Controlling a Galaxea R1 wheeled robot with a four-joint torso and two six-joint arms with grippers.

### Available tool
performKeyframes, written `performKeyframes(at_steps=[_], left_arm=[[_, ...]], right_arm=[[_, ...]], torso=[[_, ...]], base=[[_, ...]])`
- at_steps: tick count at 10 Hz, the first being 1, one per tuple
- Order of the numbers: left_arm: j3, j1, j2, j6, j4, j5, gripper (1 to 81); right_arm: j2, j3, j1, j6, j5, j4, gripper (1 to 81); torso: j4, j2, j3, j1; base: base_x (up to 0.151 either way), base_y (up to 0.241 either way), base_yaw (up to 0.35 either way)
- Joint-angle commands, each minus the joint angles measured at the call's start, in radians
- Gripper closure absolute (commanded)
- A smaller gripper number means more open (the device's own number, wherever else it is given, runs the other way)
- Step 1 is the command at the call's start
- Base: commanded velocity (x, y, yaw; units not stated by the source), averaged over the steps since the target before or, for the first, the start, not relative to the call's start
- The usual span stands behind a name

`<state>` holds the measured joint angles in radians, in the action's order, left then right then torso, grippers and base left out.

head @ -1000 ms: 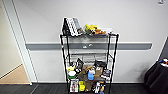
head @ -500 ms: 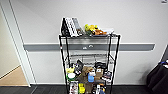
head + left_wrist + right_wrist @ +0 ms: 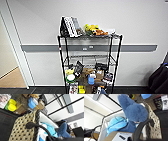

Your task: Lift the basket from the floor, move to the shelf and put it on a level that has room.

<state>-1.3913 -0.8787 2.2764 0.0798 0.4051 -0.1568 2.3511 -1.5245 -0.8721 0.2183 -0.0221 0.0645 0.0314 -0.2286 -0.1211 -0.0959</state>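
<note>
Shelf standing against the pale wall, squarely ahead in the head view. Top tier of the shelf loaded with books and yellow plush toys; tier below it, the level, apparently bare; lower tiers crowded with boxes and packets. Basket seen close in both wrist views, raised and near the shelf's lower, cluttered tiers, with shelf posts and a yellow item just beyond it. Inside the basket: blue plush toy, a lighter blue plush and a brown cardboard box. State of left hand and of right hand: both nearly closed, most likely holding the basket. Judged light, contents soft and bulky; woven wall likely to flex under pressure, pale rim firmer. Best hold judged to be at the rim on opposite sides, kept level so the tall plush stays in.
</note>
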Motion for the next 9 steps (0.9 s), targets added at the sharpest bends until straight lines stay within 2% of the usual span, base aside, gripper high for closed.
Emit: performKeyframes(at_steps=[1, 9], left_arm=[[0.087, 0.148, -0.015, -0.014, -0.025, 0.013, 81.1], [0.159, 0.157, -0.050, -0.014, -0.025, -0.015, 81.1]], right_arm=[[-0.014, 0.081, 0.164, 0.007, 0.051, 0.011, 81.1], [-0.057, 0.165, 0.186, 0.006, 0.059, 0.009, 81.1]], torso=[[0.000, 0.000, 0.000, 0.000], [0.000, 0.000, 0.000, 0.000]], base=[[0.103, 0.000, 0.000], [0.098, 0.000, 0.000]])
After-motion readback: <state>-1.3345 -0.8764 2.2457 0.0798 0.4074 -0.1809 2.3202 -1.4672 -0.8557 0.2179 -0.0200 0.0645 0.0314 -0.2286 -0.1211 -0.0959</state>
